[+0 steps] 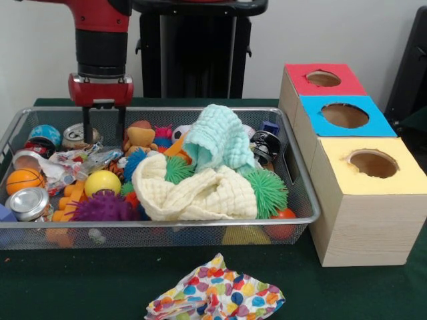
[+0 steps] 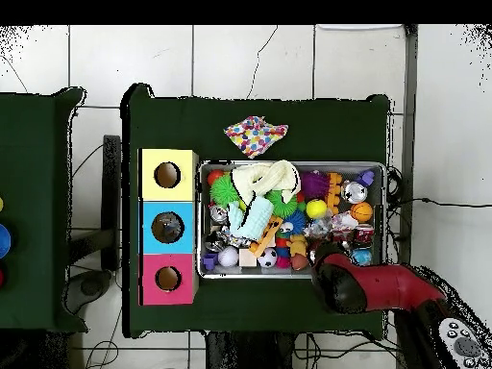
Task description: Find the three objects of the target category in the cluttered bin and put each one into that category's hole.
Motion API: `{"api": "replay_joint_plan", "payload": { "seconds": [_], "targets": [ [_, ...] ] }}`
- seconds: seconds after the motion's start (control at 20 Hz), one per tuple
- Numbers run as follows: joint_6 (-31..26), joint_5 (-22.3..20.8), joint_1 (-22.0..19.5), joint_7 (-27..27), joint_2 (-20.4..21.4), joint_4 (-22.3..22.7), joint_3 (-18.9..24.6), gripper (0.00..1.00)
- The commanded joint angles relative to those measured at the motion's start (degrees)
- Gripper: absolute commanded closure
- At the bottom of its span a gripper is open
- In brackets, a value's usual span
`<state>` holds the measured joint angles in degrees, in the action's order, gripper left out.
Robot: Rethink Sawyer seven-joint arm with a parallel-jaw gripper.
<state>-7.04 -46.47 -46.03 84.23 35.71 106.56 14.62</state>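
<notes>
The silver wire-mesh bin (image 1: pixel 167 222) is full of clutter: a mint cloth (image 1: pixel 217 143), a cream cloth (image 1: pixel 193 190), green spiky balls (image 1: pixel 267 190), a purple spiky ball (image 1: pixel 103 208), a yellow ball (image 1: pixel 102 182), an orange basketball (image 1: pixel 23 180), metal cans (image 1: pixel 28 202) and a teddy bear (image 1: pixel 139 137). My gripper (image 1: pixel 104 137) hangs open and empty over the bin's far left corner, just above the toys. In the overhead view the red arm (image 2: pixel 375 286) covers the gripper at the bin's (image 2: pixel 288 163) lower right.
Three wooden boxes stand in a row beside the bin, each with a round hole: red top (image 1: pixel 300 80), blue top (image 1: pixel 313 117), yellow top (image 1: pixel 400 177). A dotted colourful cloth (image 1: pixel 217 297) lies on the green table in front of the bin.
</notes>
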Motion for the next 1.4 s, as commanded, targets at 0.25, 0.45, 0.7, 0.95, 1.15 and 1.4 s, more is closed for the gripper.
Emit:
{"api": "replay_joint_plan", "payload": {
  "seconds": [0.25, 0.45, 0.7, 0.95, 1.15, 1.4],
  "targets": [
    [1.68, -0.76, 7.71, 7.18, -2.87, -2.13, -1.91, 0.00],
    [2.02, 0.04, 8.29, 7.47, -2.13, -0.98, -1.93, 0.00],
    [2.45, 0.29, 9.01, 7.74, -2.64, -1.85, -2.71, 0.00],
    [-0.18, 0.61, 6.15, 5.10, -2.98, -3.67, -0.32, 0.00],
    [-3.54, 1.34, 4.16, 2.84, -0.70, -3.71, 0.74, 0.00],
    [-7.97, 2.70, 2.49, -0.14, 2.89, -3.18, 2.05, 0.00]
  ]
}}
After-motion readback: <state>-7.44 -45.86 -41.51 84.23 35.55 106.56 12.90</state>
